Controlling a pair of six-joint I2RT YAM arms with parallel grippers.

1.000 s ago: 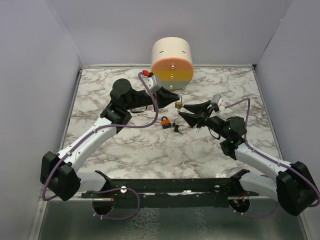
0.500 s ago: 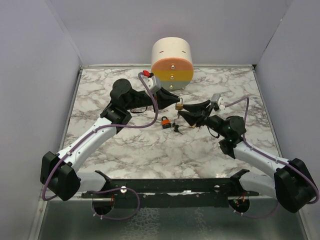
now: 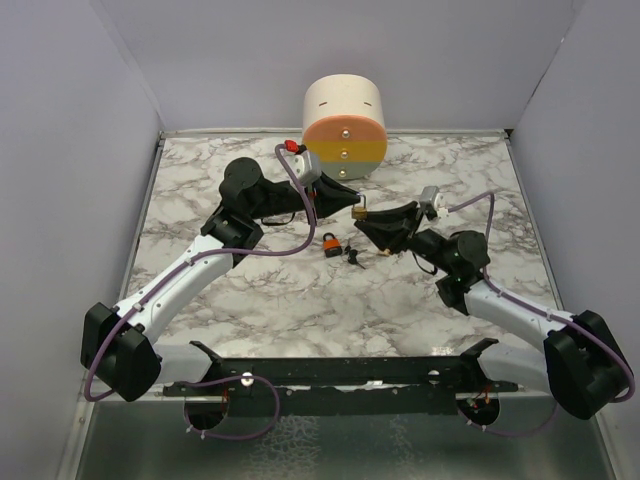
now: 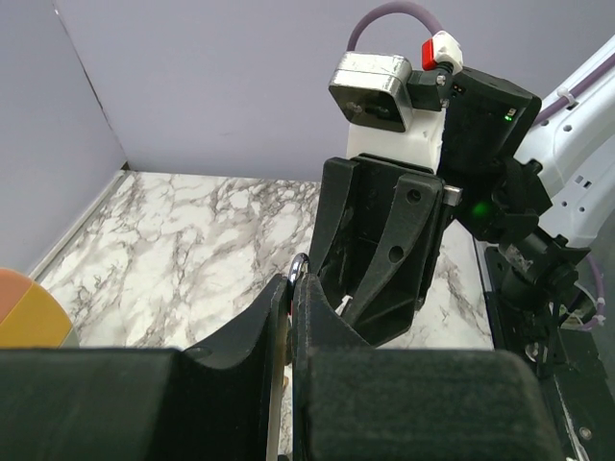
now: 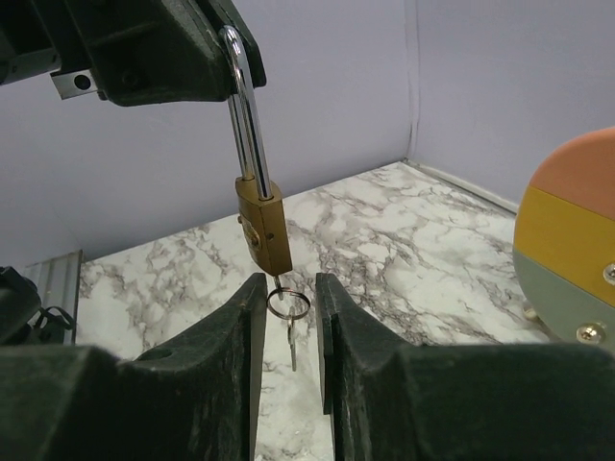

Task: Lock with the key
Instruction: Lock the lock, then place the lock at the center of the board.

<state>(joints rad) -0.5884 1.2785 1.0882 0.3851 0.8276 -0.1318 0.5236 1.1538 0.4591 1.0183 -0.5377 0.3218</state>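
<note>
My left gripper (image 3: 351,204) is shut on the steel shackle (image 5: 245,106) of a small brass padlock (image 5: 264,226) and holds it hanging above the table; the shackle tip shows between its pads in the left wrist view (image 4: 298,264). A silvery key sits in the padlock's bottom, with a ring (image 5: 288,305) and a second key (image 5: 292,346) dangling from it. My right gripper (image 5: 290,300) is open, its jaws on either side of the ring and not touching it. A black-headed key bunch (image 3: 352,253) lies on the marble below.
An orange-topped padlock (image 3: 329,243) lies beside the black-headed keys. A cream cylinder with orange, yellow and grey bands (image 3: 344,125) stands at the back wall. Purple walls close in the marble table (image 3: 250,300) on three sides.
My right gripper has barely moved, and its jaws now flank the key ring. The left gripper has held the padlock still.
</note>
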